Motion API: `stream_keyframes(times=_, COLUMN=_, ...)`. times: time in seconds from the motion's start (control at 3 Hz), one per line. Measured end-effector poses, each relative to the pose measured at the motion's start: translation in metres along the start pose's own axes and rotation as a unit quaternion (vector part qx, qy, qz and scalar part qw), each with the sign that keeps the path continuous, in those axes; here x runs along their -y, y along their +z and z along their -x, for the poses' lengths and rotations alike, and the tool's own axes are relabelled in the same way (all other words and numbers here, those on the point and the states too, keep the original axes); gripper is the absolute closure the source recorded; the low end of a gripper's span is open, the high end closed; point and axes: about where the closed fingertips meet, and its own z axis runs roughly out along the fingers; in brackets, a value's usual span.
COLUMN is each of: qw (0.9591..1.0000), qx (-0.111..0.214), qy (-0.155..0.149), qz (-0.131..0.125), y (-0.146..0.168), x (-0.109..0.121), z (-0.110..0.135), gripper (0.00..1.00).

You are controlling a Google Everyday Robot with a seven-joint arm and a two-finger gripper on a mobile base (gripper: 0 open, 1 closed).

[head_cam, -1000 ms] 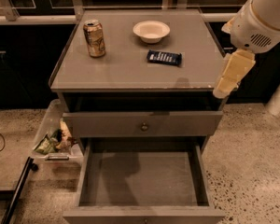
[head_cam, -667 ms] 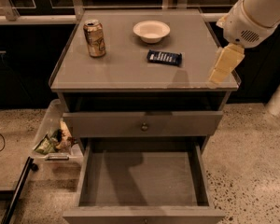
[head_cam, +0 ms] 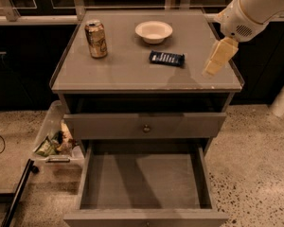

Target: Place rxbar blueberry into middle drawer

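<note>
The rxbar blueberry (head_cam: 166, 58), a flat dark blue bar with white print, lies on the cabinet top right of centre. The middle drawer (head_cam: 143, 182) is pulled open below, its grey floor bare. My gripper (head_cam: 217, 59) hangs from the white arm at the upper right, above the right part of the cabinet top, to the right of the bar and apart from it. It holds nothing that I can see.
A tan drink can (head_cam: 95, 39) stands at the top's left. A white bowl (head_cam: 154, 31) sits at the back centre. The drawer above, with a round knob (head_cam: 146, 128), is closed. A clear bin with wrappers (head_cam: 54, 143) stands on the floor at left.
The arm and gripper have moved left, from beside the cabinet's right edge to over its top, closer to the bar. The objects have not moved.
</note>
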Motion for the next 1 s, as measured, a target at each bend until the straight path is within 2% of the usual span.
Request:
stream_keyframes(times=0.33, qw=0.9991, qx=0.037, qy=0.022, qz=0.001, y=0.016, x=0.011, z=0.001, gripper=0.00)
stream_keyframes(times=0.67, qw=0.9956, qx=0.080, qy=0.048, qz=-0.006, y=0.033, x=0.035, z=0.002, gripper=0.00)
stream_keyframes(times=1.0, qw=0.9894, qx=0.126, qy=0.072, qz=0.005, y=0.048, x=0.053, z=0.006, gripper=0.00)
